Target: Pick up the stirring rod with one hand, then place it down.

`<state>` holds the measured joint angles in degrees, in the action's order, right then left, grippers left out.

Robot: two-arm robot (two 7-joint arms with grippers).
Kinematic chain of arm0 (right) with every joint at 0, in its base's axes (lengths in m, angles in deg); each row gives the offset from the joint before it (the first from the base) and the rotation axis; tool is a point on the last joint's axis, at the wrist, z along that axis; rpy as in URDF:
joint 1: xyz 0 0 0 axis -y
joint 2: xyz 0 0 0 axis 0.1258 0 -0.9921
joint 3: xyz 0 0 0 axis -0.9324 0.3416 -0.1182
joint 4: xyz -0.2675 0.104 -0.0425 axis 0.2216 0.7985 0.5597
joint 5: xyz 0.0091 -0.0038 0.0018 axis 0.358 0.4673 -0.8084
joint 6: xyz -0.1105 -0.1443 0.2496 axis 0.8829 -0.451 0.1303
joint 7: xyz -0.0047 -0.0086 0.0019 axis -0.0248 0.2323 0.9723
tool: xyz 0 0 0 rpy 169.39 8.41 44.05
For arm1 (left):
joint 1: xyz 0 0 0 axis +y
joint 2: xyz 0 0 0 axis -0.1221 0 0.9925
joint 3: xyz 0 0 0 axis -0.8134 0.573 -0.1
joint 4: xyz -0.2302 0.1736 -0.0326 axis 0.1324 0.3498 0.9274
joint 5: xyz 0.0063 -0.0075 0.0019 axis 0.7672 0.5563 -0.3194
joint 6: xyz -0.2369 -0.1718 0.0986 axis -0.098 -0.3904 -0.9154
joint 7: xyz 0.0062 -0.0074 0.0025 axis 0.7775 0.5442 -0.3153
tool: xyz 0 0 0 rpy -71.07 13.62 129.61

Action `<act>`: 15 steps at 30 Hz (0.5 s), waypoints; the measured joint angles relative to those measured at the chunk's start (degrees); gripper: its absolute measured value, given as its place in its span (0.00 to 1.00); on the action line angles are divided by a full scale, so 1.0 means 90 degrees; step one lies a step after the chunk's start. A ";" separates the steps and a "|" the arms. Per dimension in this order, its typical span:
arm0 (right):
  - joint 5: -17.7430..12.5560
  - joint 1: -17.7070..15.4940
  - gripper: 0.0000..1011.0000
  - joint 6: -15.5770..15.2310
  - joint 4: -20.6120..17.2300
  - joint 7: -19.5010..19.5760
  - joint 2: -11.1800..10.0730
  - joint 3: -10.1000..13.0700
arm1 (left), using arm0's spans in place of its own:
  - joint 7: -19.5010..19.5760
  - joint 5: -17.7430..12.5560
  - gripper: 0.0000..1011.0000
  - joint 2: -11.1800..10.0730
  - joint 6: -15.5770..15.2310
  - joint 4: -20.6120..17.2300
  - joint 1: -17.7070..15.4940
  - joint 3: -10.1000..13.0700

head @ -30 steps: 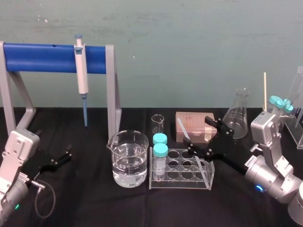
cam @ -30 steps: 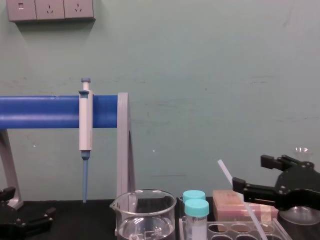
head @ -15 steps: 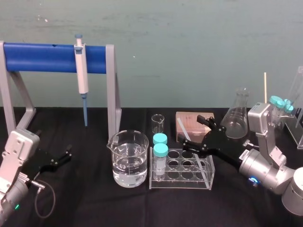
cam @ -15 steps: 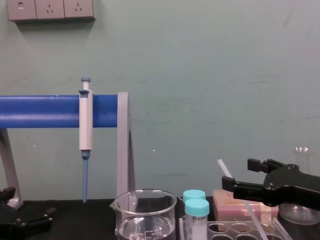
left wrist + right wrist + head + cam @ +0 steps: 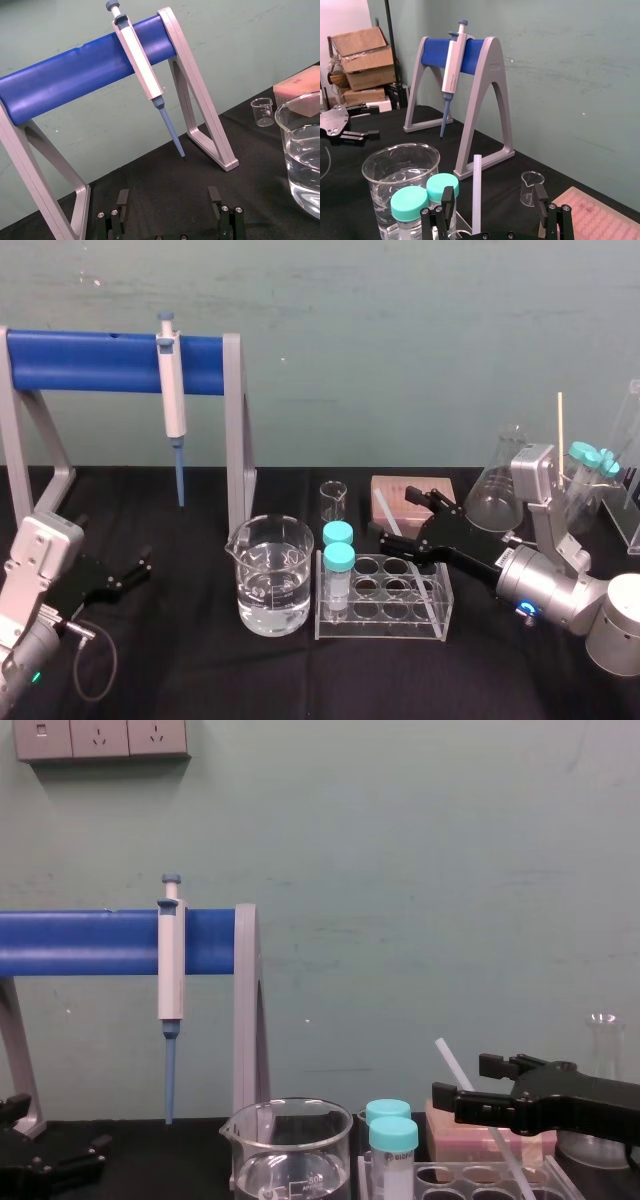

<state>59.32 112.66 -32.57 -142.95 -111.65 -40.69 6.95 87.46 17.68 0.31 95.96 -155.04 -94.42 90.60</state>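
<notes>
- Right pincer (image 5: 493, 196): the jaws are apart and set on either side of the stirring rod (image 5: 477, 192) without touching it, above the tube rack (image 5: 385, 602) near the middle of the desk (image 5: 200, 680).
- Stirring rod: it is leant in the rack, with its upper end tilted toward the desk's left edge, and is not lifted.
- Progress: the approach is judged complete. Closing on the rod, lifting it and setting it down are all left to do.
- Left pincer (image 5: 168, 197): the jaws are apart with nothing held, and it is parked near the desk's front-left corner.
- Neighbours: two teal-capped tubes (image 5: 338, 562) are stood in the rack's left end. A beaker of water (image 5: 270, 575) is just beside it, and a pink tip box (image 5: 405, 500) and a conical flask (image 5: 497, 485) are behind.
- Surface and room: the desk is covered in black cloth. A pipette (image 5: 172, 390) is hung on a blue-barred stand (image 5: 90, 362) toward the back-left corner. A teal wall is seen behind, with sockets (image 5: 100, 738) on it.
</notes>
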 joint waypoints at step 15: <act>0.0007 0.0128 0.99 -0.0024 0.0200 -0.0081 0.0066 0.0003 | 0.0000 0.0000 0.99 0.0000 0.0000 0.0000 0.0000 0.0000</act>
<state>59.39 113.81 -32.79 -141.15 -112.38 -40.10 6.98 87.46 17.67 0.31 95.96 -155.04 -94.42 90.59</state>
